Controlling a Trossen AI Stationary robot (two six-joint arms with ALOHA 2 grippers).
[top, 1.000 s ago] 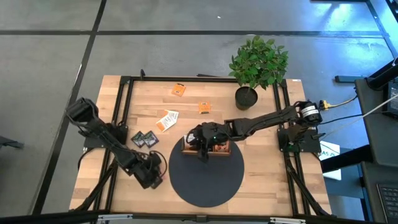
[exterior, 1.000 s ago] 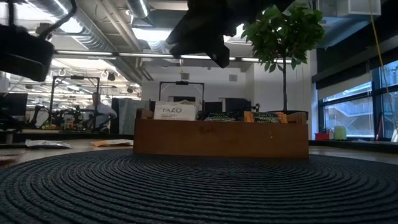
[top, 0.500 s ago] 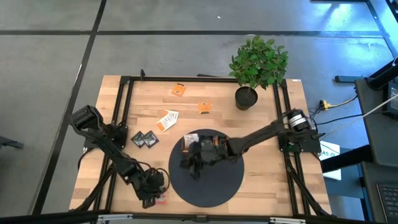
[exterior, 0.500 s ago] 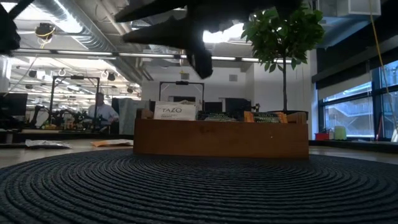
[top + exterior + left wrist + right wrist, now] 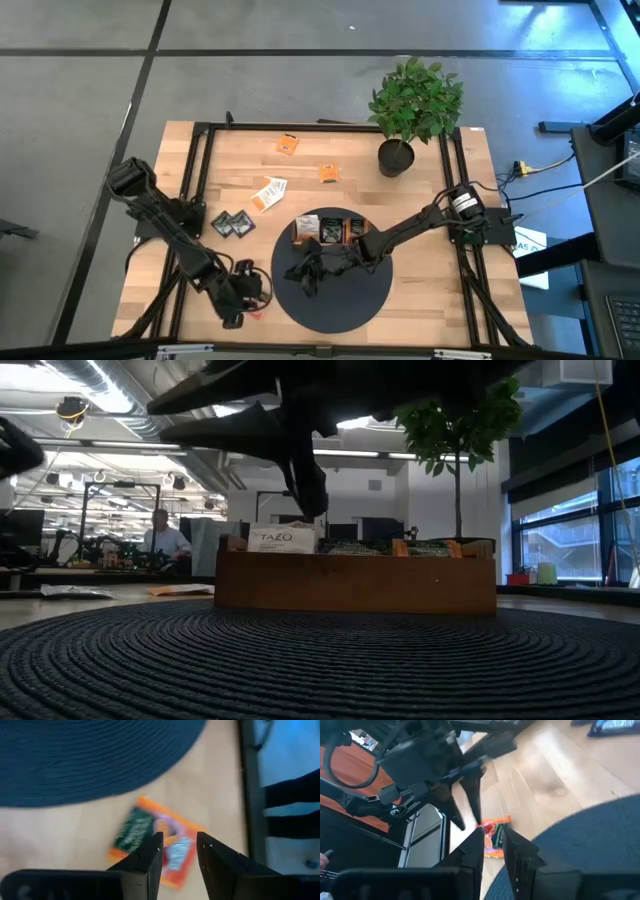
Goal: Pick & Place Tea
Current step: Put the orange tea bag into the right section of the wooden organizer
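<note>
Since a second ago the right gripper (image 5: 303,276) has pulled back from the wooden tray (image 5: 330,231) and now hangs over the round dark mat (image 5: 345,295), while the left gripper (image 5: 240,305) has swung toward the table's near left corner. There the left gripper hovers just above an orange sachet (image 5: 156,841) lying flat on the bare wood, just off the mat's edge; its two fingers (image 5: 146,860) stand apart, released, holding nothing. The right gripper's fingers (image 5: 470,851) are close together with a narrow gap, and nothing shows between them.

The tray sits on the far edge of the mat with several tea sachets standing in it, a white one (image 5: 281,539) at one end. Loose on the table are two black sachets (image 5: 231,224), a white-and-orange pair (image 5: 267,192) and two orange sachets (image 5: 287,144) farther back. A potted plant (image 5: 410,105) stands at the far right corner, clear of both arms. A black frame rail (image 5: 250,795) runs close beside the near sachet, leaving little room on that side. In the room behind, a person (image 5: 160,538) sits at a desk.
</note>
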